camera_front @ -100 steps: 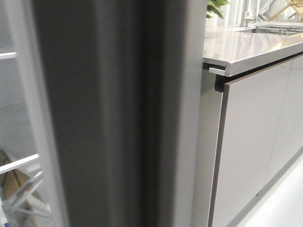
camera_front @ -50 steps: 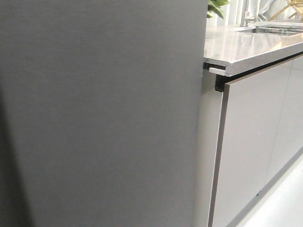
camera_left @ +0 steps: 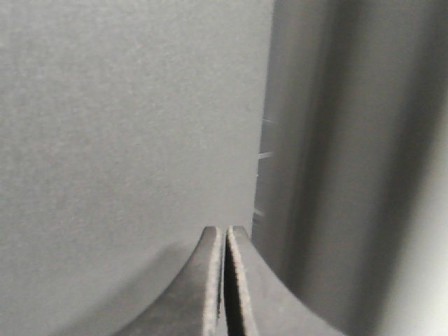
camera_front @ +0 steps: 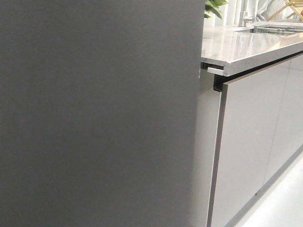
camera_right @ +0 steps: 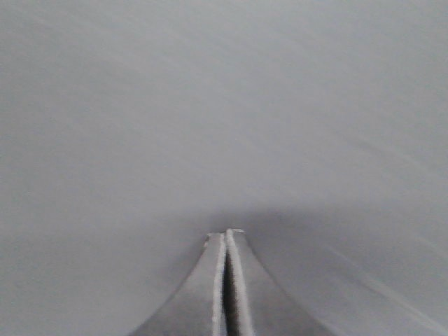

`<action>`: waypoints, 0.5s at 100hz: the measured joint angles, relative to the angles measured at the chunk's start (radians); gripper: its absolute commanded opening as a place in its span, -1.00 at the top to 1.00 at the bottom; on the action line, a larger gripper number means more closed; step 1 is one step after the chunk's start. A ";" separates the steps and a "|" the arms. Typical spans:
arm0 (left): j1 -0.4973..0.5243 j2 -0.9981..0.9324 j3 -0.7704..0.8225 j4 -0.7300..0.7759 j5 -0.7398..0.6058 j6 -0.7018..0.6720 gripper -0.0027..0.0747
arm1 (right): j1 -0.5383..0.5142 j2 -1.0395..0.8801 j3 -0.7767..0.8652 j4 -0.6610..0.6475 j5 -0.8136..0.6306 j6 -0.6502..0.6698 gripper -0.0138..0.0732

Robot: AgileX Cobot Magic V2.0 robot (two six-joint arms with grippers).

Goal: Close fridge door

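Fridge door [camera_front: 94, 113] fills front view beside counter [camera_front: 251, 47]; my left end effector [camera_left: 224, 241] and right end effector [camera_right: 225, 241] both closed, empty.

Only the fingers of each arm are in view, both through the wrist cameras. The left gripper's dark grey, matte fingers [camera_left: 210, 280] are two thin blades that flare outward toward their base in smooth concave curves; their inner edges carry a pale, slightly rough lining. The right gripper's grey fingers [camera_right: 218, 287] have the same flared, curved shape, with bright whitish strips along the inner edges. No cables, screws or markings are visible.
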State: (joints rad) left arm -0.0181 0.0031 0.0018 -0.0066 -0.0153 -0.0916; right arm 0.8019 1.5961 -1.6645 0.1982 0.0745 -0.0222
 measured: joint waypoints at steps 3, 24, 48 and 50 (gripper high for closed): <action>0.000 0.000 0.000 0.000 0.000 0.000 0.99 | -0.010 0.013 0.000 -0.002 0.000 0.000 0.86; 0.000 0.000 0.000 0.000 0.000 0.000 0.99 | -0.038 0.040 0.000 -0.002 -0.005 0.000 0.86; 0.000 0.000 0.000 0.000 0.000 0.000 0.99 | -0.089 0.028 0.017 -0.023 -0.007 0.000 0.86; 0.000 0.000 0.000 0.000 0.000 0.000 0.99 | -0.097 0.018 0.027 -0.026 -0.009 0.000 0.86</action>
State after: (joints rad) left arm -0.0181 0.0031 0.0018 -0.0066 -0.0153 -0.0916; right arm 0.7051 1.6145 -1.6379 0.1722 0.0657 -0.0222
